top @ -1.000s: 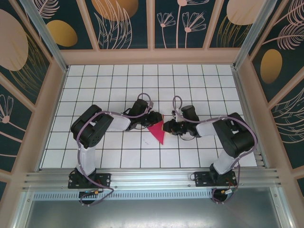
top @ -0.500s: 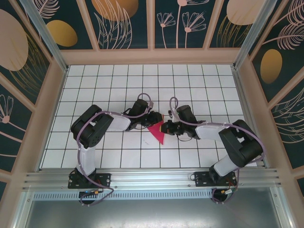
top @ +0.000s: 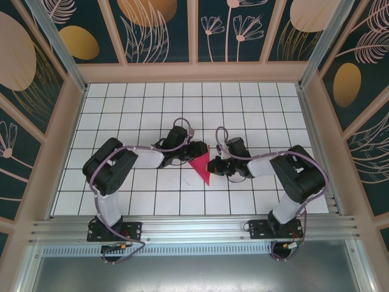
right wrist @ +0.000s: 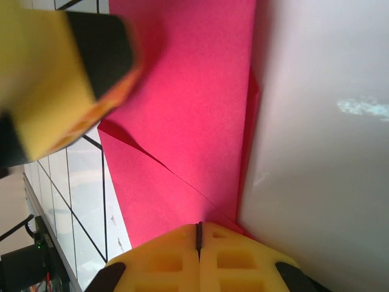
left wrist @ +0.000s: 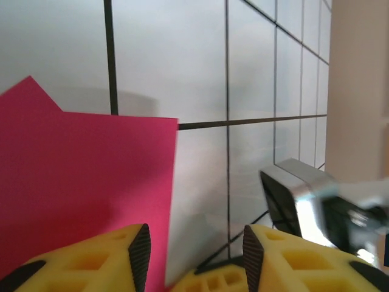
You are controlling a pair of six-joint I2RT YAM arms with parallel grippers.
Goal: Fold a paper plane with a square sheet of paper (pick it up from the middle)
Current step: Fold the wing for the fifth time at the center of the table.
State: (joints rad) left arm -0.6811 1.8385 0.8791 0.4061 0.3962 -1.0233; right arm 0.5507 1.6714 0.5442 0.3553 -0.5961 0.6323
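1. Enclosure. The work cell is closed on three sides by wall panels (top: 161, 30) printed in dark teal with pale leaf, flower and golden oval motifs. The panels are set in a light wood-coloured frame (top: 193, 72). An aluminium rail (top: 194, 226) runs along the near edge, and both arm bases are bolted to it.

2. Surface. The tabletop (top: 121, 97) is white and ruled with thin black lines into a regular grid of square tiles. A faint sheen is seen on it in the right wrist view.

3. Work item. The square sheet of paper (top: 202, 169) is located near the centre of the tabletop, slightly towards the near edge, between the two arms. It is magenta-red and already folded to a narrow shape whose point is directed at the rail. A diagonal crease and a raised folded edge are seen in the right wrist view.

4. Left pincer (left wrist: 193, 252). It is released: the yellow fingers (left wrist: 91, 261) are held apart, with bare tabletop and the straight edge of the sheet visible between them.

5. Right pincer (right wrist: 198, 234). It is clenched: the two yellow fingers are pressed together along a thin seam, and their tips are placed at the sheet. Whether paper is pinched in the seam cannot be told.
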